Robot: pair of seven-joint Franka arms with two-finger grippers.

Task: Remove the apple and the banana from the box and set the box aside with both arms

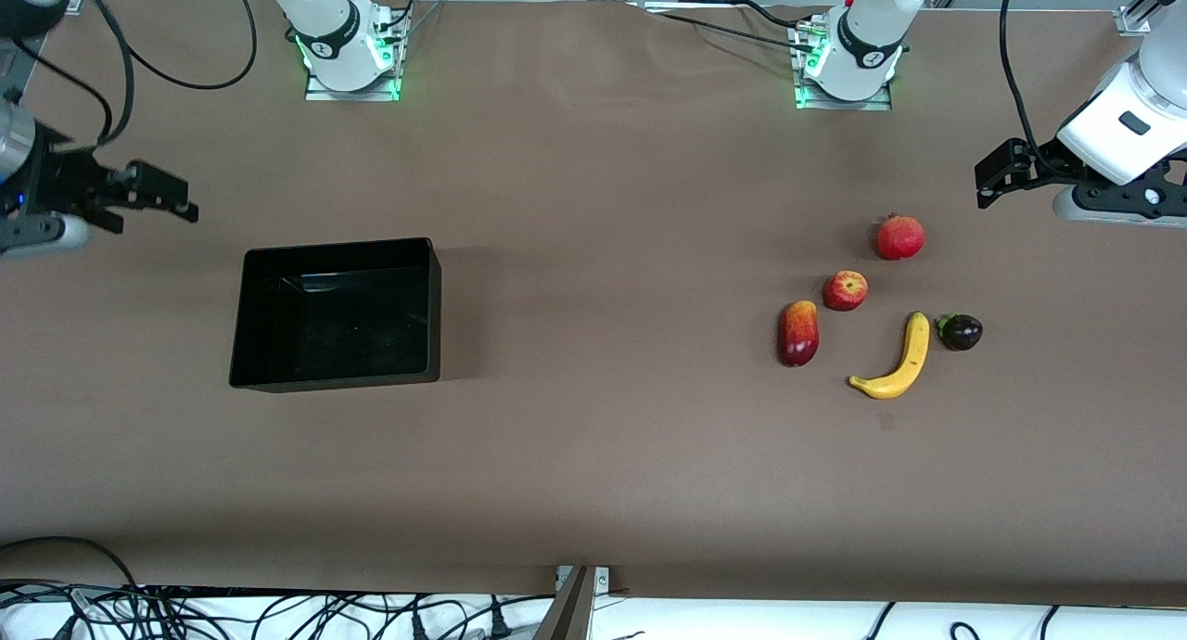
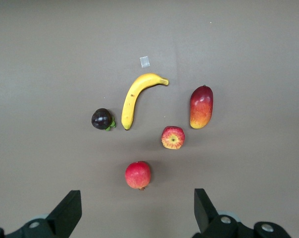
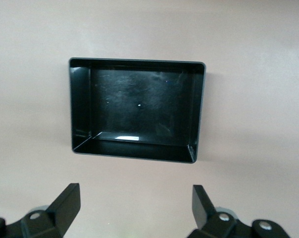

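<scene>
Box: the box (image 1: 338,313) sits empty on the table toward the right arm's end, long axis running along the table.
Fruit: the apple (image 1: 845,290) and the banana (image 1: 898,359) lie out on the table toward the left arm's end, well apart from the box.
Right gripper: the right gripper (image 1: 139,199) hangs just past the box's short end, jaws spread wide, holding nothing.
Left gripper: the left gripper (image 1: 1003,172) hovers above the fruit end, jaws wide, empty.
Judgement: the right arm is nearer the box.

A pomegranate (image 1: 899,237), a mango (image 1: 797,333) and a mangosteen (image 1: 961,331) lie on the table (image 1: 593,436).
</scene>
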